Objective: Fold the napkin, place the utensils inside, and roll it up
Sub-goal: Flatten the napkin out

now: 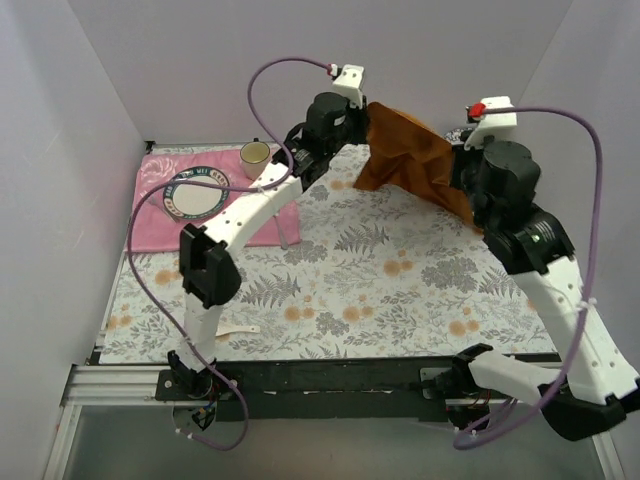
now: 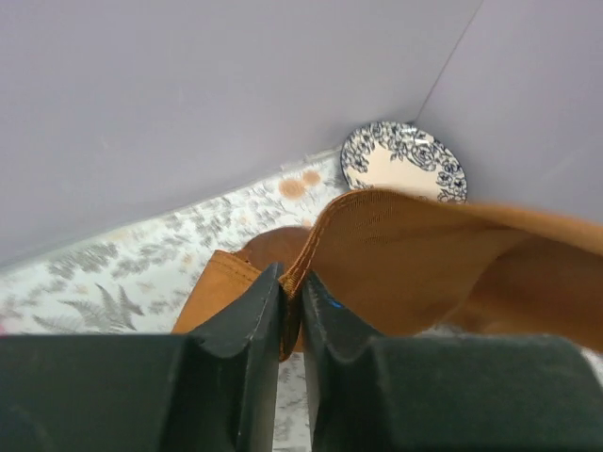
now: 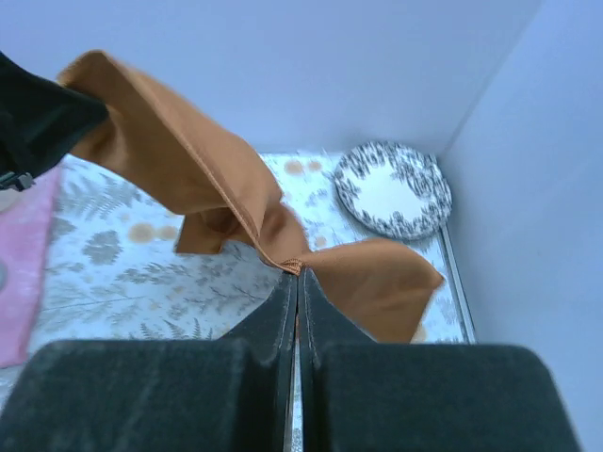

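I have the napkin [image 1: 405,155] off the tabletop [image 1: 380,270], strung between my two tools at about 1 o'clock in the overhead view, well toward the far wall. My left tool [image 2: 293,284] is clamped on an edge of the cloth, which shows between the fingers in its own camera. My right tool [image 3: 297,281] is pinched shut on another part of the cloth, and rust-orange folds run up and away from it toward the left one. The cloth sags and twists between the two grips and hangs in loose folds, not in a flat sheet. I cannot tell from here whether any part of it touches the tabletop. I judge the task to be at its start. No neat fold shows yet, nothing is wrapped, and no roll is begun. The white spoon [image 1: 237,330] lies on the tabletop at about 7 o'clock, just beside my left arm's base and well apart from the napkin. The pink placemat [image 1: 150,225] at 10 o'clock carries a ringed plate [image 1: 195,192] and a small cup [image 1: 255,154], neither part of this job. A dark floral plate [image 3: 391,188] sits in the far right corner, beyond the hanging cloth. What is left, as I read it, is laying the cloth down folded, fetching the spoon onto it, then rolling.
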`<action>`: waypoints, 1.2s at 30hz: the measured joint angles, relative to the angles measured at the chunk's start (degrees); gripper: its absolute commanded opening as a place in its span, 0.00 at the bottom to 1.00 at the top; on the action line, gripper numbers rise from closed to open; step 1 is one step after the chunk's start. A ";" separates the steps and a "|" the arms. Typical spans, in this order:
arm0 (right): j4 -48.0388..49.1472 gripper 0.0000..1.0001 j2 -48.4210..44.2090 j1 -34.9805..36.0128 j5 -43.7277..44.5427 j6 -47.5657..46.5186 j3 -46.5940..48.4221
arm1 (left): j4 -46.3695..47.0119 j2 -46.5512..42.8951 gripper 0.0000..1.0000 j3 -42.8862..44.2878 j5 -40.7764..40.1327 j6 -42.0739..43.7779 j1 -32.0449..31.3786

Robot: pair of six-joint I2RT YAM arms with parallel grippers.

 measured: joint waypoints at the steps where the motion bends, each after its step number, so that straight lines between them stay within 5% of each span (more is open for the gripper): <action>1: -0.07 0.01 -2.80 1.75 -0.39 -1.05 -0.39 | 2.34 -4.26 0.18 -5.49 0.00 0.98 -0.07; 7: -2.58 0.01 -16.70 2.71 -8.46 0.02 -15.06 | 12.00 -27.19 0.27 -39.08 -2.21 3.67 -0.50; 11: -9.40 0.01 -23.02 2.82 -20.50 6.40 -30.95 | 9.40 -33.46 0.67 -51.01 -2.93 1.77 -0.48; 13: -13.66 0.10 -26.14 2.82 -27.65 10.23 -37.13 | 6.67 -34.97 0.67 -54.77 -2.51 -0.07 -0.42; 15: -15.37 0.31 -29.27 2.82 -36.11 13.97 -41.75 | 2.78 -38.18 0.89 -59.82 -2.71 -3.10 -0.39; 17: -16.68 0.72 -30.77 2.86 -42.91 16.81 -44.26 | -1.55 -43.50 0.94 -65.44 -2.99 -5.31 -0.39; 19: -18.18 0.80 -30.77 3.17 -45.92 18.45 -44.65 | -4.42 -47.87 0.94 -67.67 -2.67 -6.69 -0.39; 24: -20.20 0.84 -26.08 3.17 -37.03 18.67 -38.73 | -3.56 -51.47 0.76 -66.18 1.57 -8.41 -0.37; 29: -13.55 0.81 -13.05 2.93 -28.57 20.13 -36.20 | -0.59 -37.00 0.36 -61.64 8.35 -12.44 -0.42; 33: -8.57 0.76 -4.04 1.40 -27.02 21.14 -38.47 | -2.25 -23.43 0.19 -60.65 7.98 -15.39 -1.03; 36: -5.31 0.73 0.70 -0.22 -25.22 21.33 -38.60 | -3.93 -18.71 0.16 -61.81 5.62 -16.87 -1.66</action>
